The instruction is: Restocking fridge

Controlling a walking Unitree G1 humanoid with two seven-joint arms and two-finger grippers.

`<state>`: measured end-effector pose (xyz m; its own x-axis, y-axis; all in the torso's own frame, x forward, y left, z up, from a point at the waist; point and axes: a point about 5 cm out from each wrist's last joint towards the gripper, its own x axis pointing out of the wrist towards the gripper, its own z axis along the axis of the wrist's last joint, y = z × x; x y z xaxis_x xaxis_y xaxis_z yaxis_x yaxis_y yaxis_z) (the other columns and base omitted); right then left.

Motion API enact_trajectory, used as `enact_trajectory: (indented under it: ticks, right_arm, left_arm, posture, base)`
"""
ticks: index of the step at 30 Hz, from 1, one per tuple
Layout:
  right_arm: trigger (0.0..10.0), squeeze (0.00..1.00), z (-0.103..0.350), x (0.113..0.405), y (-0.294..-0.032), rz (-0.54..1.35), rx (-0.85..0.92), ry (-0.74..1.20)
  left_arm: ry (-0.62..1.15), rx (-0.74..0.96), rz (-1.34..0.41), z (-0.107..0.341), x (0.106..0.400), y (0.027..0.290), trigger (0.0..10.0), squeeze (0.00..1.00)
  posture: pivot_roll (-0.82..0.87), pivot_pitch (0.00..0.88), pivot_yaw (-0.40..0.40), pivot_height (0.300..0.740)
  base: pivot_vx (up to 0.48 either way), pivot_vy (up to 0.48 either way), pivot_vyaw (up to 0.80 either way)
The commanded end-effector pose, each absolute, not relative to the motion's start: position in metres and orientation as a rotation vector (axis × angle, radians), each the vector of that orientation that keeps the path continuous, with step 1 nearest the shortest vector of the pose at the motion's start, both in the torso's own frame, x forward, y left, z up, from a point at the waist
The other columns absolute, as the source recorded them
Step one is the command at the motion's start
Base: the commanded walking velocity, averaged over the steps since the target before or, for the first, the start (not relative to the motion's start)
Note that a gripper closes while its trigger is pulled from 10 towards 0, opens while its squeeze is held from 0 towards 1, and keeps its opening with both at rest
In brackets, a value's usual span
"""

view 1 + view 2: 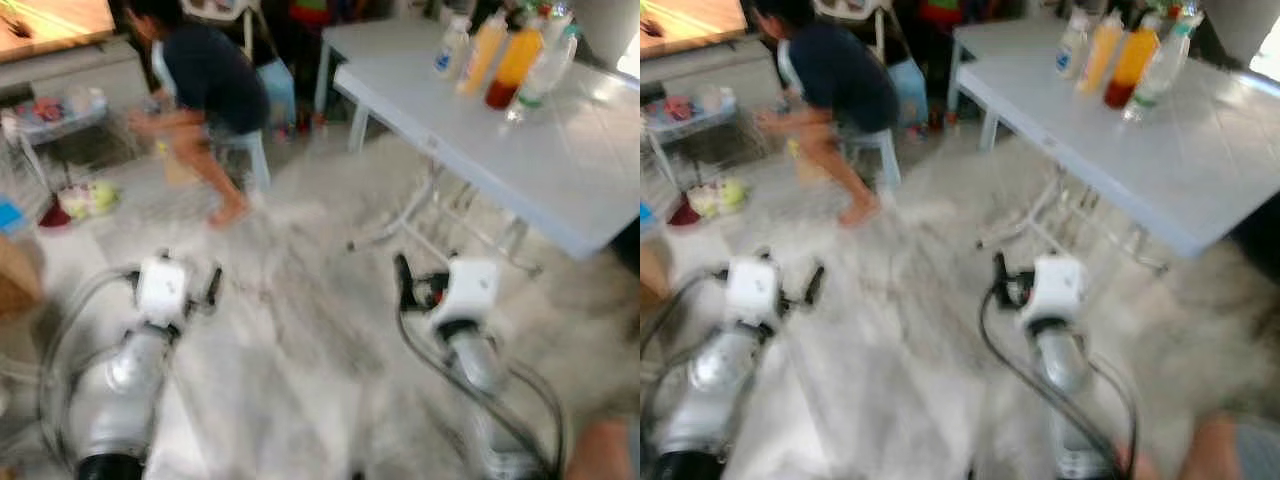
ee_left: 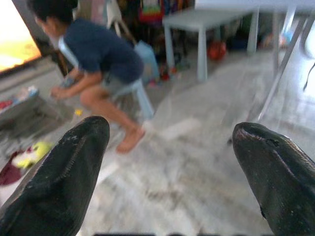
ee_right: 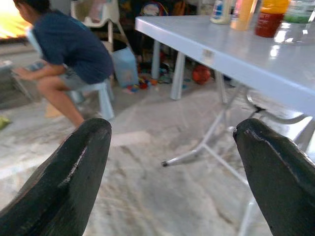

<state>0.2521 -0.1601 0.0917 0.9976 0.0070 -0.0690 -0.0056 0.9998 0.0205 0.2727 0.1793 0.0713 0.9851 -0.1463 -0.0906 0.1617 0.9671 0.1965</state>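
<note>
Marble floor blurred; bottles on surface unreached; both hands spread, empty. Well clear of seated person.

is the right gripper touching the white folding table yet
Apart. The right wrist view shows the right gripper open over bare floor, with the white folding table beyond and above its fingers.

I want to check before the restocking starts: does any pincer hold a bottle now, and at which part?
Nothing is held. The left pincer and the right pincer are open over the floor; the bottles stand on the table.
</note>
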Motion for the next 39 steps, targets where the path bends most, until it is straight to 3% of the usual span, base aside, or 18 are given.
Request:
enact_trajectory:
  ticks: [1, 11, 29, 33, 36, 39]
  right_arm:
    - [10.0, 0.00, 0.099, 0.257, -0.148, 0.049, 0.040, 0.044]
    - [10.0, 0.00, 0.106, 0.258, -0.137, 0.135, 0.034, 0.007]
    - [10.0, 0.00, 0.108, 0.263, -0.149, 0.063, 0.004, -0.008]
    - [10.0, 0.00, 0.108, 0.263, -0.149, 0.060, 0.005, -0.009]
    - [10.0, 0.00, 0.107, 0.261, -0.151, 0.046, 0.099, 0.007]
    - [10.0, 0.00, 0.110, 0.255, -0.157, 0.012, 0.029, -0.022]
  left_arm:
    - [0.081, 0.234, -0.102, 0.074, 0.274, 0.194, 10.0, 0.00]
    - [0.108, 0.227, -0.029, 0.072, 0.281, 0.198, 10.0, 0.00]
    - [0.068, 0.226, -0.002, 0.078, 0.292, 0.202, 10.0, 0.00]
    - [0.059, 0.225, 0.008, 0.079, 0.291, 0.202, 10.0, 0.00]
    - [0.038, 0.227, 0.018, 0.080, 0.286, 0.206, 10.0, 0.00]
    - [0.050, 0.230, 0.030, 0.077, 0.276, 0.219, 10.0, 0.00]
  posture:
    - [-0.03, 0.040, -0.029, 0.740]
    - [-0.03, 0.030, -0.029, 0.740]
    - [-0.05, 0.033, -0.038, 0.740]
    - [-0.04, 0.033, -0.039, 0.740]
    - [-0.04, 0.028, -0.039, 0.740]
    - [-0.04, 0.024, -0.036, 0.740]
  base:
    - [0.480, 0.000, 0.00]
    - [0.480, 0.000, 0.00]
    - [0.480, 0.000, 0.49]
    - [0.146, 0.000, 0.00]
    - [0.000, 0.000, 0.00]
    - [0.000, 0.000, 0.00]
